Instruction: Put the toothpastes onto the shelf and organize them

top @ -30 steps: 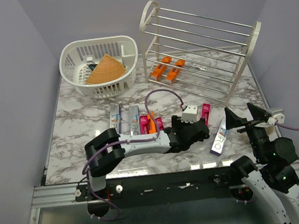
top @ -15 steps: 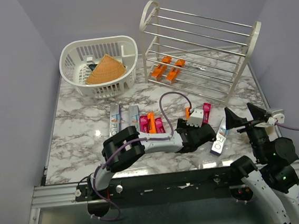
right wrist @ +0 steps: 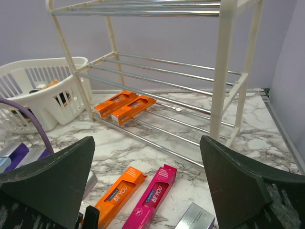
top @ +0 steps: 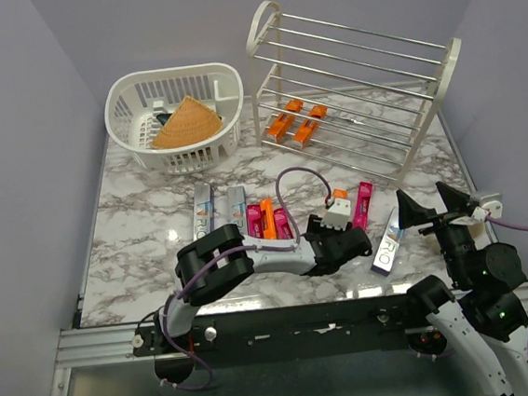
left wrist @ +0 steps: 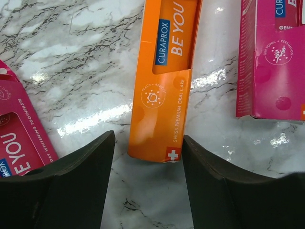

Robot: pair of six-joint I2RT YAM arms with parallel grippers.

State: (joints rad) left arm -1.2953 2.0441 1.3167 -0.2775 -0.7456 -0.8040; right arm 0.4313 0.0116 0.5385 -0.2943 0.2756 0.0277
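Marble-veined glossy tabletop [top: 135, 220], with bare room between the loose cartons and the cream rod shelf [top: 444, 61] at far right, whose lowest tier carries two orange toothpastes [top: 281, 127]. Left gripper [left wrist: 147, 148], jaws spread, straddles the near end of a flat orange carton [left wrist: 164, 81] beside a pink carton [left wrist: 274, 62], shifted slightly leftward since half a second ago. Right gripper [right wrist: 147, 143] hangs wide apart, holding nothing, by the right edge.

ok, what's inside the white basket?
A tan woven cone fills most of the basket. A dark thing pokes out at its left edge; the cone covers the rest, so I can't tell what it is or what else lies beneath.
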